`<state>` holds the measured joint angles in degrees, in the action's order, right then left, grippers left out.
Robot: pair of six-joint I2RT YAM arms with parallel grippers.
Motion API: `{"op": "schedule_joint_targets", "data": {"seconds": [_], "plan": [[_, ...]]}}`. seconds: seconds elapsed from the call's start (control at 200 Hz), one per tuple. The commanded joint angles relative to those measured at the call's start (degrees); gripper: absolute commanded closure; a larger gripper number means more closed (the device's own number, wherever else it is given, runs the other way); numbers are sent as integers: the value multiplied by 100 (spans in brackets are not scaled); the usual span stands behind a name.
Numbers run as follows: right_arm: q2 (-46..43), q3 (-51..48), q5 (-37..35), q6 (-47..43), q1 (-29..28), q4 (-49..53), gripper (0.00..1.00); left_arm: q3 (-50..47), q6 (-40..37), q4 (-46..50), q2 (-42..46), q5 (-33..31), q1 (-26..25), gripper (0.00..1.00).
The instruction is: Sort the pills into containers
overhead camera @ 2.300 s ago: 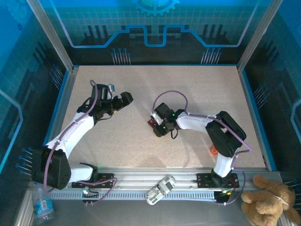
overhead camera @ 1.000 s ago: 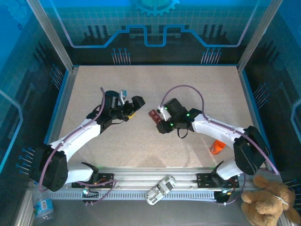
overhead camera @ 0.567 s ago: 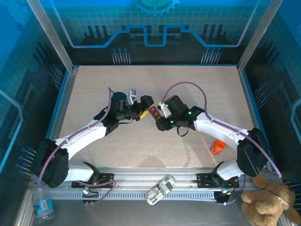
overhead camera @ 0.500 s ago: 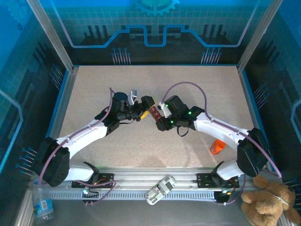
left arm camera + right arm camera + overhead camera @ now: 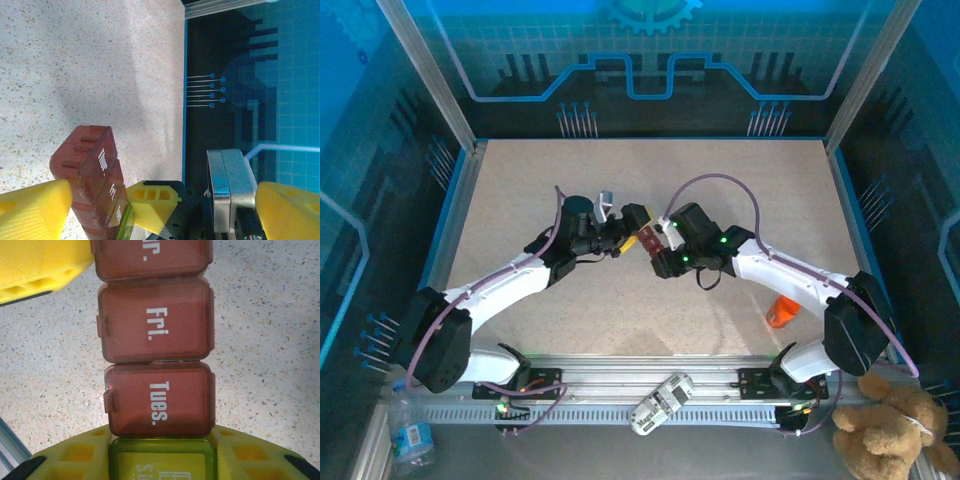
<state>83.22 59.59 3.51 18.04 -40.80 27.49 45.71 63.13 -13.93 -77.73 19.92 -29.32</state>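
A: What sat around the table point(image 5: 520, 170), L to R?

B: Off the near-L corner, sth w/ a blue label point(image 5: 413, 438), too small to tell. On the front rail point(image 5: 590, 385), a white remote-like thing point(image 5: 661, 402). An orange bottle point(image 5: 780, 313) was on the table near the R arm, well apart from the action. Off the near-R corner, a teddy point(image 5: 895, 425).

A: Anything in the way?

B: The two grippers were nose to nose mid-table. In the L wrist view one yellow R finger point(image 5: 150, 200) sat between the L fingers point(image 5: 32, 210), just beside the strip.

A: And the strip?

B: The strip point(image 5: 647, 238) was mid-table, between the grippers, and looked held clear of the surface, w/ a shadow under it. Dark red lids were shut and read Thur., Fri., Tues., then came the green end.

A: L gripper?

B: The L gripper point(image 5: 632, 228) was spread wide, gripping nothing. Its fingers straddled the strip's red end. One pad sat just beside the Thur. box; contact or not, couldn't tell.

A: R gripper?

B: The R gripper point(image 5: 162, 462) was clamped on the strip at the green end, w/ a yellow finger on either side of the green box. The red boxes stuck out past its tips toward the L gripper.
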Motion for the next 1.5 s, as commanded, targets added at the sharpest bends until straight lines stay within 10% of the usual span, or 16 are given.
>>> {"op": "schedule_joint_targets", "data": {"seconds": [0.0,0.916,1.496], "plan": [[-46,99,131,109,87,-33,78,201,80,-169,-49,-39,-50,6],[397,-58,98,274,85,-394,80,399,727,-911,111,9,-161,5],[1741,353,70,-1613,12,63,77,-500,-382,1357,1344,-1293,848,1]]}}
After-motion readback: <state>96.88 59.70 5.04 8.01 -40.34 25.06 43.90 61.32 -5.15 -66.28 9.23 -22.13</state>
